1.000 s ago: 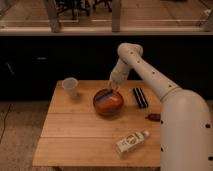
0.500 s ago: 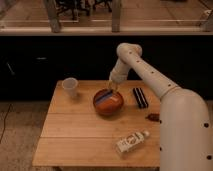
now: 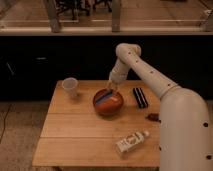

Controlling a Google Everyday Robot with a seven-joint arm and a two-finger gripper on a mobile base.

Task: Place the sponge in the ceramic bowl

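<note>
The orange-red ceramic bowl (image 3: 108,102) sits near the middle of the wooden table (image 3: 75,135). A flat blue sponge (image 3: 108,98) lies inside it, slanting across the bowl's inside. My gripper (image 3: 111,88) hangs over the bowl's far rim, just above the upper end of the sponge. The white arm reaches down to it from the right.
A small white cup (image 3: 70,87) stands at the table's back left. To the right of the bowl lies a black ridged bar (image 3: 140,97). A white bottle (image 3: 131,142) lies on its side near the front right, and a small dark object (image 3: 153,117) sits by the right edge.
</note>
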